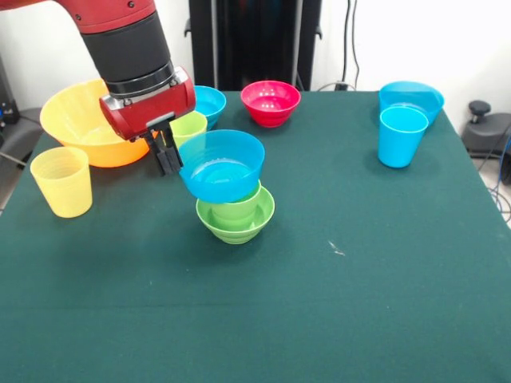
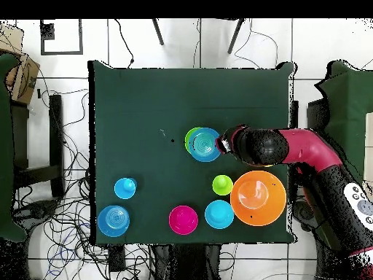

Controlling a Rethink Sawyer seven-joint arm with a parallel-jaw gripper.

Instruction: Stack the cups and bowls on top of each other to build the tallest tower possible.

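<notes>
The tower stands mid-table: a small green bowl (image 1: 236,226) with a green cup (image 1: 237,209) in it. My gripper (image 1: 169,162) is shut on the left rim of a blue bowl (image 1: 222,165), which tilts over the green cup and touches its top. In the overhead view the gripper (image 2: 225,144) is at the right edge of the blue bowl (image 2: 205,144), which covers most of the green bowl (image 2: 191,136). A yellow-green cup (image 1: 190,125) stands just behind the gripper. A pale yellow cup (image 1: 62,181) stands at the left, and a sky blue cup (image 1: 402,136) at the right.
A very large yellow-orange bowl (image 1: 80,120) sits at the far left, with a small blue bowl (image 1: 211,102) and a red bowl (image 1: 271,102) along the far edge. A wider blue bowl (image 1: 412,97) stands behind the sky blue cup.
</notes>
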